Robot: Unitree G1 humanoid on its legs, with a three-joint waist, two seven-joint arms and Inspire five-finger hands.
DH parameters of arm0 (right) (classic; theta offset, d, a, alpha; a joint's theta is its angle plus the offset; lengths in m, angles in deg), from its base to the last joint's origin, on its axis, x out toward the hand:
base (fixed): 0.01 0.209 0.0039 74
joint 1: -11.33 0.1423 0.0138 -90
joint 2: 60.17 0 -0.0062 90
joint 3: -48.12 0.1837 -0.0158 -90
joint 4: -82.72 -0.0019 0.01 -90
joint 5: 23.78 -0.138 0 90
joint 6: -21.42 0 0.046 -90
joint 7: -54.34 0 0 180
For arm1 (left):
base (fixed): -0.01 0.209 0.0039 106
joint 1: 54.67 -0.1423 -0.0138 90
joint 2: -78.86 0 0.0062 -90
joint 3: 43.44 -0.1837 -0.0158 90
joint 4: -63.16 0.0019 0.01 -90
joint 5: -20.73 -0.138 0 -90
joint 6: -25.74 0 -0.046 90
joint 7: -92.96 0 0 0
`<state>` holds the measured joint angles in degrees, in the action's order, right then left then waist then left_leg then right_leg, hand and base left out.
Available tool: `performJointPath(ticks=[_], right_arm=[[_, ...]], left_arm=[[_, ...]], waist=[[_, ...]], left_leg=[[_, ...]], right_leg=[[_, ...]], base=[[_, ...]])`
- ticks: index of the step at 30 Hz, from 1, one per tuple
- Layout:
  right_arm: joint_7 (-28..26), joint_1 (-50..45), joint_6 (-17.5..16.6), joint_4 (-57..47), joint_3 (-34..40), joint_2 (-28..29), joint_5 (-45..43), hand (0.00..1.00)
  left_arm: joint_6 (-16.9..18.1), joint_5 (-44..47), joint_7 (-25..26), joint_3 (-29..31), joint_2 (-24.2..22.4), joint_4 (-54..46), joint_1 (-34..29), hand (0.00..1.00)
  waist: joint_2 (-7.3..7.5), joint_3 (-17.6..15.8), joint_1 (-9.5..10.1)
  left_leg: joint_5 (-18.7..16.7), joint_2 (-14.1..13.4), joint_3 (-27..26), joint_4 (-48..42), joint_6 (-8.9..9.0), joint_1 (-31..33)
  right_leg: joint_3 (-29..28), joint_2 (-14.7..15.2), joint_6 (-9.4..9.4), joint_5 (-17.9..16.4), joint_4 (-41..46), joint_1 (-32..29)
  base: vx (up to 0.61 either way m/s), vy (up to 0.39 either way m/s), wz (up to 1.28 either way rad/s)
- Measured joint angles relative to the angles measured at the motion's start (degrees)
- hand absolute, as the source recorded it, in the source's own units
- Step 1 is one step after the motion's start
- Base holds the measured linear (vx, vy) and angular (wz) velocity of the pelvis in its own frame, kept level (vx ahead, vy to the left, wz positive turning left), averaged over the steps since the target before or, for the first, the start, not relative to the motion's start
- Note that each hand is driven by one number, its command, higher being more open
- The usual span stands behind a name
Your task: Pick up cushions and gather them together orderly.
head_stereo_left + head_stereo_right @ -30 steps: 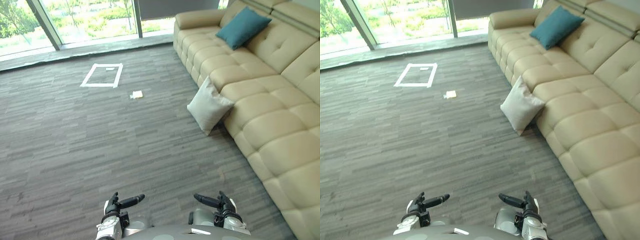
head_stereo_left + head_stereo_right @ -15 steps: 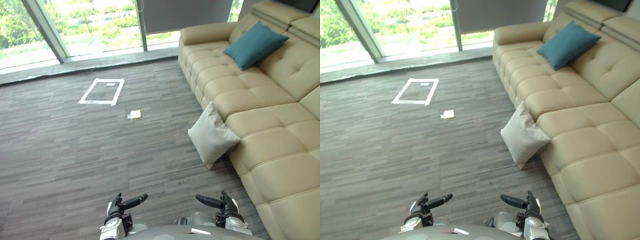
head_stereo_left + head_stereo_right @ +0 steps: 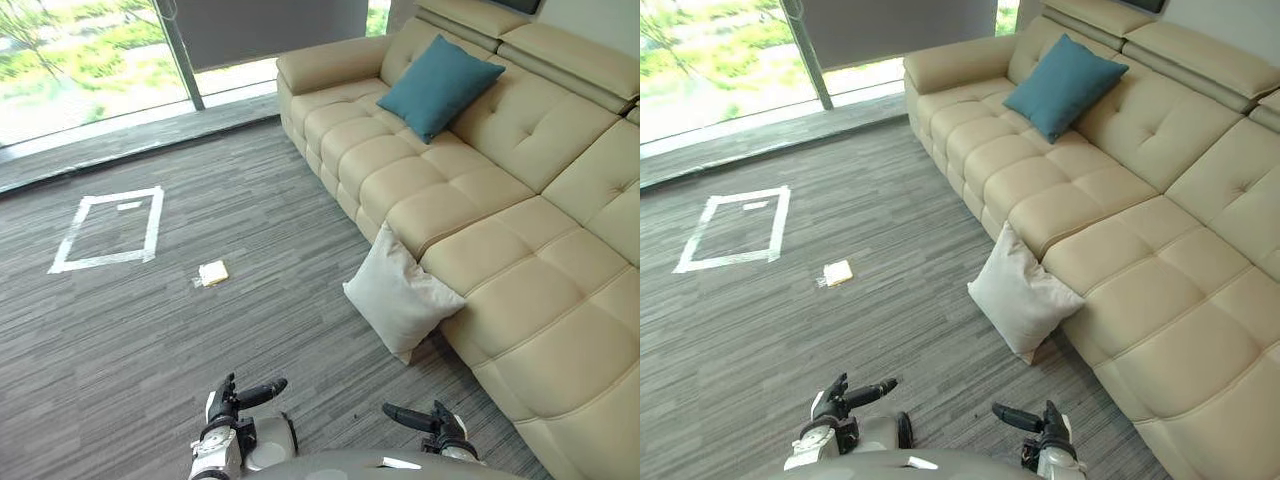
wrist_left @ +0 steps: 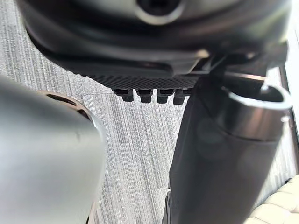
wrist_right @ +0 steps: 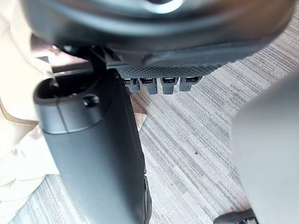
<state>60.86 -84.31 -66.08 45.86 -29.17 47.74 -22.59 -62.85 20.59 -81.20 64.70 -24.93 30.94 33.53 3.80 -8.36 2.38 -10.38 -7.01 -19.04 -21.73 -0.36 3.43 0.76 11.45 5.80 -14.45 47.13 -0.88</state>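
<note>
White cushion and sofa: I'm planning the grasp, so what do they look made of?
White cushion: looks like soft woven fabric, matte, with gentle folds and no shine.
Sofa: probably leather or a leather-like cover, smooth with a slight sheen, tufted into pads with stitched seams. Whether it is real or imitation leather cannot be told.

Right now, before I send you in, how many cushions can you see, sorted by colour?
Teal cushion, on the sofa: 1
White cushion, on the floor, leaning against the sofa front: 1
Total: 2
</note>
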Motion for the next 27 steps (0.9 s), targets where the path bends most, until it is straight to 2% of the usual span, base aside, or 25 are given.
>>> performJointPath(ticks=[1, 3, 4, 5, 7, 8, 9, 10, 11, 12, 13, 14, 17, 18, 20, 23, 24, 25, 26, 27], right_arm=[[0.01, 0.15, -0.34, -0.60, 0.00, 0.01, 0.01, 1.00], [0.05, 0.51, -0.62, -1.02, 0.09, -0.03, 0.03, 1.00], [0.06, 1.51, -1.05, -0.96, 0.08, 0.19, 0.04, 1.00], [0.06, 1.98, -1.11, -0.71, 0.05, 0.32, 0.04, 1.00], [0.02, 3.35, -1.13, 0.27, -0.36, 0.16, 0.34, 1.00], [0.05, 3.84, -1.08, 0.70, -0.36, 0.13, 0.95, 1.00], [0.09, 3.64, -1.14, 0.89, -0.39, 0.26, 1.08, 1.00], [-0.03, 4.24, -1.15, 1.62, -0.29, -1.22, 1.14, 1.00], [0.09, 4.22, -1.33, 1.83, -0.25, -1.99, 1.14, 1.00], [0.40, 4.09, -1.26, 2.40, 1.18, -3.20, 1.12, 1.00], [0.48, 3.68, -1.03, 2.82, 2.57, -3.34, 0.77, 1.00], [0.77, 3.48, -0.76, 2.78, 4.02, -3.03, 0.80, 1.00], [1.00, 2.62, -0.79, 2.13, 3.81, -2.27, 0.92, 1.00], [1.01, 2.26, -0.76, 1.70, 3.65, -2.15, 0.92, 1.00], [1.02, 2.06, -0.74, 1.55, 3.43, -2.09, 0.93, 1.00], [1.07, 1.78, -0.53, 1.52, 3.44, -1.75, 0.77, 1.00], [1.12, 1.65, -0.52, 1.51, 3.41, -1.75, 0.73, 1.00], [1.37, 1.52, -0.53, 1.49, 2.65, -1.91, 0.60, 1.00], [1.40, 1.46, -0.53, 1.48, 2.23, -2.02, 0.52, 1.00], [1.47, 1.29, -0.54, 1.41, 1.10, -2.22, 0.39, 1.00]], left_arm=[[-0.17, 0.21, 0.22, -0.31, -0.07, -0.04, -0.57, 1.00], [-0.16, 0.34, 0.36, -1.15, 0.00, -0.12, -0.89, 1.00], [-0.23, 0.60, 0.36, -2.19, -0.05, -0.06, -1.37, 1.00], [-0.26, 0.60, 0.29, -2.52, -0.06, -0.03, -1.47, 1.00], [-0.22, 0.60, 0.11, -4.55, 0.48, 1.22, -1.03, 1.00], [-0.22, 0.65, -0.05, -4.56, 0.76, 2.05, -0.87, 1.00], [-0.29, 0.69, -0.11, -4.51, 1.24, 2.16, -0.83, 1.00], [-0.26, 0.57, -0.01, -4.49, 0.78, 3.21, -0.16, 1.00], [-0.26, 0.55, -0.05, -4.49, 0.30, 3.62, -0.16, 1.00], [-0.26, 0.58, -0.12, -4.37, -1.40, 3.87, -0.10, 1.00], [-0.28, 0.33, -0.14, -4.42, -1.78, 3.78, 0.10, 1.00], [-0.24, -0.10, -0.65, -4.45, -1.62, 3.62, 0.29, 1.00], [-0.23, -0.45, -0.95, -3.80, -1.08, 2.00, 0.02, 1.00], [-0.21, -0.45, -1.02, -3.66, -1.11, 1.40, -0.25, 1.00], [-0.07, -0.40, -1.12, -3.56, -1.57, -0.78, -1.65, 1.00], [-0.07, -0.39, -1.14, -3.18, -1.74, -1.67, -1.66, 1.00], [-0.05, -0.37, -1.13, -3.12, -1.83, -2.04, -1.67, 1.00], [0.20, -0.30, -1.12, -3.08, -1.94, -2.55, -1.77, 1.00], [0.42, -0.29, -1.10, -3.06, -1.97, -2.56, -1.77, 1.00], [0.81, -0.24, -1.05, -3.06, -2.02, -2.58, -1.76, 1.00]], waist=[[-0.51, -0.29, 0.09], [-0.75, -0.35, 0.10], [-0.99, -0.47, 0.02], [-1.02, -0.49, -0.02], [-1.39, -0.73, -0.52], [-1.25, -0.78, -1.04], [-0.33, -0.74, -1.11], [-2.38, -1.36, -1.30], [-3.50, -1.18, -1.28], [-5.17, -1.52, -1.50], [-5.38, -1.52, -1.52], [-5.04, -1.72, -1.78], [-3.11, -2.80, -2.20], [-3.04, -2.74, -2.10], [-3.45, -2.46, -1.97], [-3.28, -2.31, -1.25], [-3.25, -2.31, -1.05], [-3.17, -2.28, -0.71], [-3.16, -2.27, -0.62], [-3.18, -2.26, -0.33]], left_leg=[[-0.03, -0.22, -2.24, 3.33, 0.03, -4.79], [-0.07, -0.42, -3.70, 5.50, 0.11, -7.34], [0.04, -0.72, -5.83, 8.60, 0.28, -10.67], [0.09, -0.92, -6.77, 9.36, 0.36, -11.57], [0.34, -1.53, -8.15, 10.57, 0.78, -13.19], [0.42, -1.38, -8.55, 10.94, 1.01, -13.70], [0.51, -0.30, -8.71, 11.32, 2.24, -14.29], [0.27, -1.21, -7.99, 12.39, 3.80, -15.61], [0.28, -1.73, -7.71, 12.81, 3.81, -15.70], [1.13, -2.70, -7.14, 13.51, 4.89, -16.26], [2.11, -2.87, -6.93, 13.46, 5.45, -16.45], [3.42, -3.29, -6.51, 11.74, 6.46, -16.71], [3.16, -6.65, -4.46, -0.77, 6.58, -14.07], [2.44, -7.50, -3.72, -4.27, 6.81, -12.83], [-1.52, -8.83, -1.69, -10.84, 6.70, -8.86], [-4.20, -6.30, 1.66, -6.53, 6.14, -5.28], [-4.25, -5.18, 4.12, -5.43, 6.01, -3.95], [-4.23, -3.12, 8.85, -4.06, 5.97, -1.83], [-4.22, -2.58, 10.35, -3.65, 5.96, -1.23], [-4.17, -1.23, 14.45, -2.64, 6.00, 0.60]], right_leg=[[5.14, 1.55, -0.27, -0.14, 3.98, -1.80], [8.17, 2.08, -0.73, -0.43, 5.20, -3.42], [12.05, 1.65, -1.79, -1.40, 3.75, -6.08], [13.50, 1.11, -2.05, -1.58, 1.99, -7.10], [17.21, -0.95, -2.87, -2.01, -7.23, -9.41], [17.97, -1.94, -3.55, -0.57, -14.71, -10.02], [17.80, -2.14, -6.89, 5.39, -20.73, -9.80], [17.77, -4.04, -9.23, 5.28, -20.50, -8.81], [17.71, -4.92, -9.28, 5.24, -21.12, -8.56], [17.65, -6.42, -9.63, 5.01, -22.42, -7.88], [17.68, -6.60, -10.01, 4.59, -22.61, -7.44], [17.72, -6.74, -10.32, 3.88, -23.15, -5.98], [17.92, -7.44, -10.53, 3.15, -25.67, -1.22], [17.83, -7.84, -10.52, 3.05, -26.44, -0.35], [15.99, -9.07, -10.24, 2.75, -27.37, 0.70], [11.58, -9.53, -9.82, 2.56, -27.92, 1.36], [10.12, -9.44, -9.72, 2.58, -28.15, 1.64], [7.56, -9.06, -9.31, 2.46, -28.03, 1.80], [6.84, -8.96, -9.13, 2.35, -27.96, 1.80], [4.55, -8.61, -8.22, 1.82, -27.11, 1.52]], base=[[0.34, 0.189, -0.55], [0.21, 0.082, -0.55], [0.27, 0.049, -0.67], [0.32, 0.008, -0.72], [0.25, -0.062, -0.46], [0.25, -0.146, -0.30], [0.26, -0.169, -0.37], [0.24, -0.177, -0.34], [0.23, -0.172, -0.38], [0.23, -0.203, -0.20], [0.21, -0.225, -0.13], [0.15, -0.196, 0.04], [0.09, -0.182, 0.06], [0.03, -0.100, -0.12], [0.01, 0.013, -0.39], [0.04, 0.127, -0.71], [0.08, 0.185, -0.92], [0.06, 0.144, -0.77], [0.08, 0.206, -0.93], [0.07, 0.187, -0.72]])
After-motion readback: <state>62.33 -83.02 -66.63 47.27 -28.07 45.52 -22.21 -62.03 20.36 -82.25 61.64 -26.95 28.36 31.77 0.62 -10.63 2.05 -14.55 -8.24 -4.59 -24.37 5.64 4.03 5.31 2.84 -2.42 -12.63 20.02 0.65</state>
